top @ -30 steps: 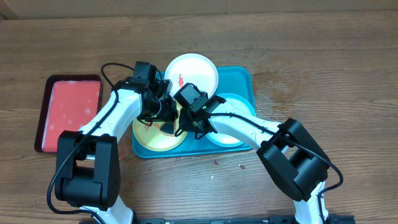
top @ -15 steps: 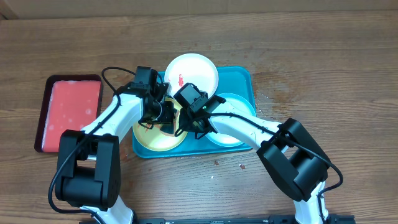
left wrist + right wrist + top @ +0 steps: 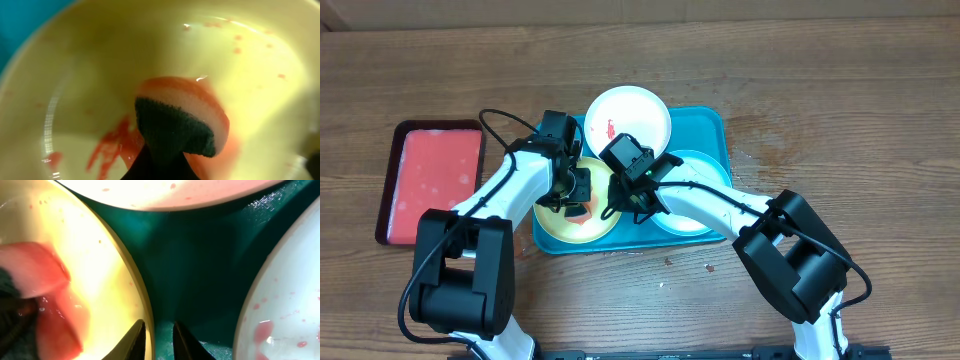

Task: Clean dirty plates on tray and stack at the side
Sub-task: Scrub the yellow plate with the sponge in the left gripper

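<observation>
Overhead: the left gripper has closed on a sponge and come down over the middle of the yellow-green plate, which lies in the near left corner of the teal tray. The white plate sits at the tray's far edge, partly overhanging it, and the pale mint plate is in the near right corner. All three are in the tray and none is stacked beside it. A red tray lies near the table's left edge. The right gripper reaches to the yellow-green plate's right rim.

Left wrist: the sponge, orange with a dark green scouring face, is clamped in the closed jaws and pressed onto the plate floor beside red smears — scrubbing of this plate looks about to begin.

Right wrist: the jaws stand narrowly apart at the yellow-green plate's rim, one finger over the plate and the other over bare tray. Whether they touch the rim cannot be told. Red spots show on the mint plate at the right.

Against the frame a second earlier, the left gripper has left the plate's far side and shifted toward its centre — the sponge now shows from above. The right arm and all three plates have not moved.
</observation>
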`<action>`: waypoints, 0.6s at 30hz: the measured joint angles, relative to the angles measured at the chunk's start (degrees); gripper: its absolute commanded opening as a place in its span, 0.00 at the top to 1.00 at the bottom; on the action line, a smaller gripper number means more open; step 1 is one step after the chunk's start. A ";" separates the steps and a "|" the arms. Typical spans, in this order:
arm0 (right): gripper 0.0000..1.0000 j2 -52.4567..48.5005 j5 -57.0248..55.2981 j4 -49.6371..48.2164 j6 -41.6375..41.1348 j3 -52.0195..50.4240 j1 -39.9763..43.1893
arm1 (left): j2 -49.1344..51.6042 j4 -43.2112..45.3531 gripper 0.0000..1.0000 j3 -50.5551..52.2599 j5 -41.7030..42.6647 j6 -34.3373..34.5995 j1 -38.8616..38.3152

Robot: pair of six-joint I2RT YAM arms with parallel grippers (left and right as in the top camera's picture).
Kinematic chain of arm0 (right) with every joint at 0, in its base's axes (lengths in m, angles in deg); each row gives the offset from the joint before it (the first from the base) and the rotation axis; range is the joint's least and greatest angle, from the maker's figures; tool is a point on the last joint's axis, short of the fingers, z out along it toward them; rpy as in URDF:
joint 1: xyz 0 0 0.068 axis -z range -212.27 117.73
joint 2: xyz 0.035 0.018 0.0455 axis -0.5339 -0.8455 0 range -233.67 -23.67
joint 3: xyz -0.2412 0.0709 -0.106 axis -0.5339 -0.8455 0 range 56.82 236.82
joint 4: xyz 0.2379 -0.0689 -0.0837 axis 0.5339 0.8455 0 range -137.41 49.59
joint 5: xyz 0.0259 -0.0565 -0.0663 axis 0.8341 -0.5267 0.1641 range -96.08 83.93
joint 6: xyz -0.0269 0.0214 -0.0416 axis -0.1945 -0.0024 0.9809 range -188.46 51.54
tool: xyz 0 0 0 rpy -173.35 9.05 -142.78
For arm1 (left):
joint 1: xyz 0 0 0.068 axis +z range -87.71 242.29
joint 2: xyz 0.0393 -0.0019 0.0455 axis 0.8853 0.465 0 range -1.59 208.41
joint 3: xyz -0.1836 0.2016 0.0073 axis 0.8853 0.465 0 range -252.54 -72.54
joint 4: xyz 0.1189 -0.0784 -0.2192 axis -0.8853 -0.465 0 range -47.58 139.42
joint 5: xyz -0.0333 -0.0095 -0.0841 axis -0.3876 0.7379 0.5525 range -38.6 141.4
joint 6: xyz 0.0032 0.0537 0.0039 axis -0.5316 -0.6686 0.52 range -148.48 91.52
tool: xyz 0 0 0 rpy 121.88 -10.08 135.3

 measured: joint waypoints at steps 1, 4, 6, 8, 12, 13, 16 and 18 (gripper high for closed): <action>0.80 0.00 0.02 0.04 0.11 0.00 0.00 | 0.00 0.00 0.96 0.00 -1.73 0.33 -0.13; 0.79 0.00 0.02 0.15 0.26 0.00 0.00 | 0.00 -0.15 0.96 -0.04 -8.00 1.33 -0.22; 0.79 0.00 0.02 0.15 0.28 0.00 0.00 | 0.00 -0.72 0.96 -0.17 -12.11 1.75 -0.13; 0.79 0.00 0.00 0.17 0.39 0.00 0.00 | 0.00 -1.62 0.96 -0.61 -14.97 2.40 0.02; 0.79 0.00 0.02 0.17 0.44 0.00 0.00 | 0.00 -1.90 0.96 -2.51 -16.17 3.82 0.17; 0.79 0.00 0.02 0.15 0.44 0.00 0.00 | 0.00 -1.66 0.96 -3.02 -15.32 4.02 0.20; 0.79 0.00 0.02 0.11 0.46 0.00 0.00 | 0.00 -0.50 0.96 -3.74 -9.42 4.24 0.33; 0.79 0.00 0.04 0.02 0.44 0.00 0.00 | 0.00 -0.04 0.96 -3.78 -3.98 4.22 0.39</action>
